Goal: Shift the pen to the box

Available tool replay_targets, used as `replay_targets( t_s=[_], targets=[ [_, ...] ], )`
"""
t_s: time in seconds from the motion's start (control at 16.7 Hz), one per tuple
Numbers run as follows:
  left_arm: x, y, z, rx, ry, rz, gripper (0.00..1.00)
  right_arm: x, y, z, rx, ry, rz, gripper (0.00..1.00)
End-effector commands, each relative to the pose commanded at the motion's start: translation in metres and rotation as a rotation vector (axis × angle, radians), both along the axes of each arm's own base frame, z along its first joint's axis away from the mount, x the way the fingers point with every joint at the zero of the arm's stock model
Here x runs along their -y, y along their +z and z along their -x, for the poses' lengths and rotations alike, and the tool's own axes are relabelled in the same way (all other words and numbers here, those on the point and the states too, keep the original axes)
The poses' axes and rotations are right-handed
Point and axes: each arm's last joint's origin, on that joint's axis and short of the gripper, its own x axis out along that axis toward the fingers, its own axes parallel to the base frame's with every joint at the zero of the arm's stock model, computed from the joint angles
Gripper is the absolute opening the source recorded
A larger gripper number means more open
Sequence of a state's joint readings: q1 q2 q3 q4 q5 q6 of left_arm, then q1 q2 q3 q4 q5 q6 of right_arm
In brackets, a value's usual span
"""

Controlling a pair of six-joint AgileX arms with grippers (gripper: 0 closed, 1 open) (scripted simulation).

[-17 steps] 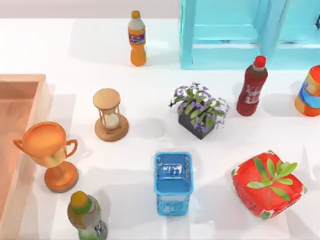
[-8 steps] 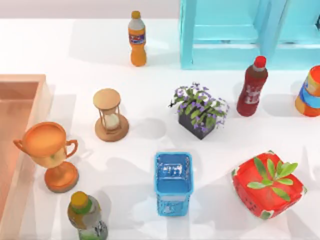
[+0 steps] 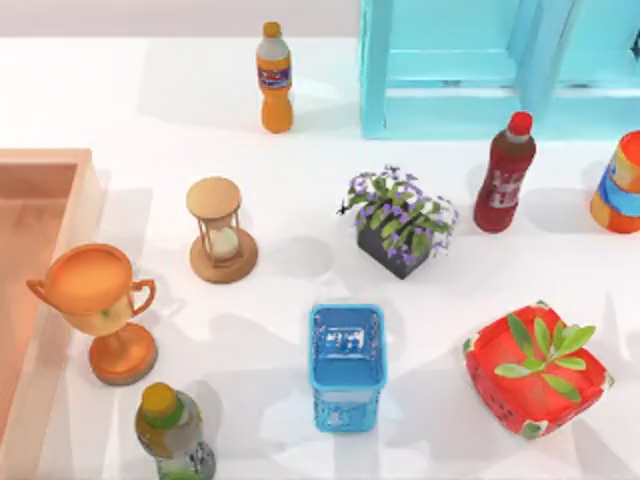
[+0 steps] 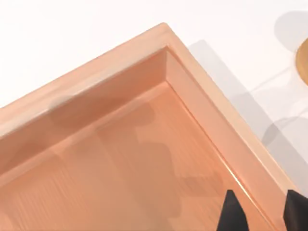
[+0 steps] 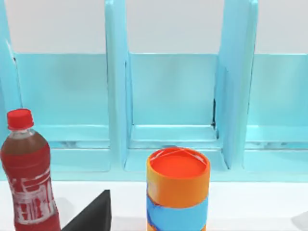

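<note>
Your left hand (image 4: 260,211) hangs over a corner of the box (image 4: 125,144), its two dark fingertips (image 4: 231,214) apart with open gap between them and nothing gripped; they sit just inside the thick wall near the rim. From above, the box (image 3: 40,260) runs off the left edge of the surface (image 3: 150,100), its near wall almost touching the gold trophy (image 3: 100,305), so that side is tight. You have the most open room along the far left of the surface, between the box's back wall and the orange-capped bottle (image 3: 274,78). The hourglass (image 3: 220,230) stands a little way right of the box, with bare surface between them. The pen's whereabouts you cannot tell from these views (the patch of box floor under the left wrist camera is bare wood). Your right hand faces the turquoise shelf unit (image 5: 173,91), with the red bottle (image 5: 29,173) and the orange-and-blue can (image 5: 178,190) in front of it; a single dark wedge (image 5: 91,214) low in that view may be one finger, so whether this hand is apart or together cannot be told.
</note>
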State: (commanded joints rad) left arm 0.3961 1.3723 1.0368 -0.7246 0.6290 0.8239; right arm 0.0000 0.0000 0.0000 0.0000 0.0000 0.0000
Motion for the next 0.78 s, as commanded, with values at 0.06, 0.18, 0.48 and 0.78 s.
replay_targets(
  t_s=[0.06, 0.18, 0.48, 0.78],
  targets=[
    [0.0, 0.0, 0.0, 0.0, 0.0, 0.0, 0.3, 0.0, 0.0, 0.0, 0.0, 0.0, 0.0, 1.0],
    [0.0, 0.0, 0.0, 0.0, 0.0, 0.0, 0.45, 0.0, 0.0, 0.0, 0.0, 0.0, 0.0, 1.0],
    [0.0, 0.0, 0.0, 0.0, 0.0, 0.0, 0.83, 0.0, 0.0, 0.0, 0.0, 0.0, 0.0, 1.0],
    [0.0, 0.0, 0.0, 0.0, 0.0, 0.0, 1.0, 0.0, 0.0, 0.0, 0.0, 0.0, 0.0, 1.0]
  ],
)
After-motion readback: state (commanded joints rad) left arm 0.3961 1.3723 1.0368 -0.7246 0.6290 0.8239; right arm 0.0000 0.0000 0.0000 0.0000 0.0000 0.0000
